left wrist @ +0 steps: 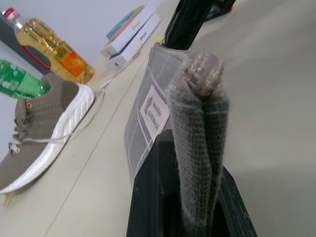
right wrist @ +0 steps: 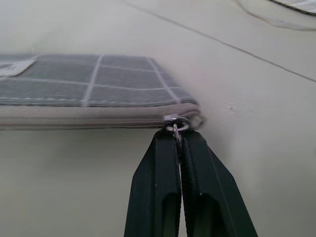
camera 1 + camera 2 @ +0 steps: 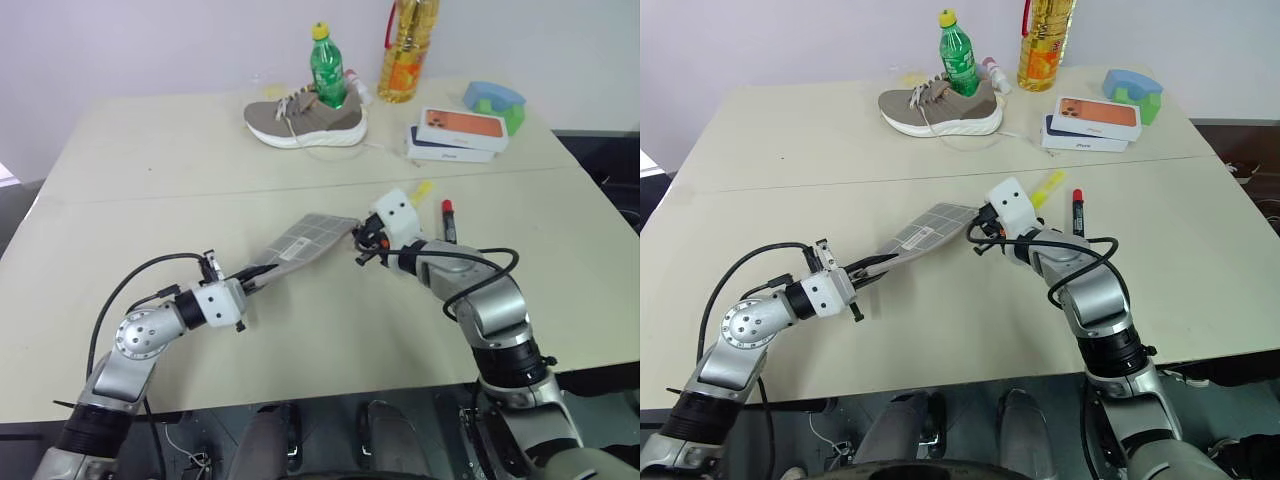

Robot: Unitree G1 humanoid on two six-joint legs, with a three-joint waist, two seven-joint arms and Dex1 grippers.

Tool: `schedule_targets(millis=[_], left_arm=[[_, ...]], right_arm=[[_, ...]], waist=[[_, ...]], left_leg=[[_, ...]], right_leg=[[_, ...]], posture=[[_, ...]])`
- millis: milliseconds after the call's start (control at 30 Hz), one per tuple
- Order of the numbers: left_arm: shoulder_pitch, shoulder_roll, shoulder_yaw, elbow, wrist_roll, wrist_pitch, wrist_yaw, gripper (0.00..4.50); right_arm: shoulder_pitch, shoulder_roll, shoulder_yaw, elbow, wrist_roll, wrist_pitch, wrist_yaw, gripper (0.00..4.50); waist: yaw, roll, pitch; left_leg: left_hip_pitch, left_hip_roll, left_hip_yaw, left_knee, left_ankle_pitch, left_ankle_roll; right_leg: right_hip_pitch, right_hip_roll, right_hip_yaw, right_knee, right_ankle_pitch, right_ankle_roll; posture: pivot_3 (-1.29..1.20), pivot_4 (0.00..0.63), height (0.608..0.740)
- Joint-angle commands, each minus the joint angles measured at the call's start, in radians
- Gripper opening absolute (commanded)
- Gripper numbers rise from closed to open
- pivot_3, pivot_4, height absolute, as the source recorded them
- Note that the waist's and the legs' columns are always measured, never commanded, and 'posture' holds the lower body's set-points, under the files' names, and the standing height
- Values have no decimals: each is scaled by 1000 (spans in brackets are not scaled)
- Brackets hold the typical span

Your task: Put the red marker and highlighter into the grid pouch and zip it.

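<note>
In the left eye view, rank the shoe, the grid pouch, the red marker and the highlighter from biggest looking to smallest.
1. Shoe
2. Grid pouch, close to the shoe's length
3. Red marker
4. Highlighter, partly hidden, so unsure

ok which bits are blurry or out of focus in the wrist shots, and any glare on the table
Left wrist view: the grid pouch end in the left pincer is soft, the shoe and oil bottle behind are blurred. Right wrist view: the right pincer on the zipper pull is fairly sharp, the table beyond washes out pale. Head views: even light, no harsh glare.
</note>
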Motion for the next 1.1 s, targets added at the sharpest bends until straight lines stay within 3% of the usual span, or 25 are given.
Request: schedule_targets(millis=[33,400,600,867,967,1100], left_arm=[[-34,-38,-45,1,50,28,33,0],[-228,-264,-172,141,182,135,164,0],[-311,-321,-178,244,207,124,221,0],[-332,-335,-171,281,206,118,248,0],[-342,-329,-159,288,210,121,266,0],[-343,-311,-142,289,204,118,284,0]], right_arm=[[-31,-64,72,-89,-45,-33,41,52],[-78,-192,196,-273,-77,-19,171,52],[-97,-234,256,-346,-101,-13,219,52],[-87,-210,253,-373,-95,2,228,52],[-80,-202,186,-376,-49,15,248,876],[-49,-194,25,-370,8,50,232,2809]], waist=[[1,0,0],[2,-4,1],[6,-6,2],[3,-6,2],[4,-6,2],[8,-6,2]], left_leg=[[0,0,0,0,0,0],[0,-1,-2,2,0,0],[0,-1,-2,3,0,0],[0,-1,-2,3,0,0],[0,-1,-2,3,0,0],[1,-1,-3,4,0,0]], right_leg=[[0,0,0,0,0,0],[3,0,-1,0,1,2],[3,0,-1,0,1,2],[3,0,-1,0,1,2],[3,0,-1,0,1,2],[4,0,-1,0,1,2]], posture=[[0,150,740],[0,150,740],[0,150,740],[0,150,740],[0,150,740],[0,150,740]])
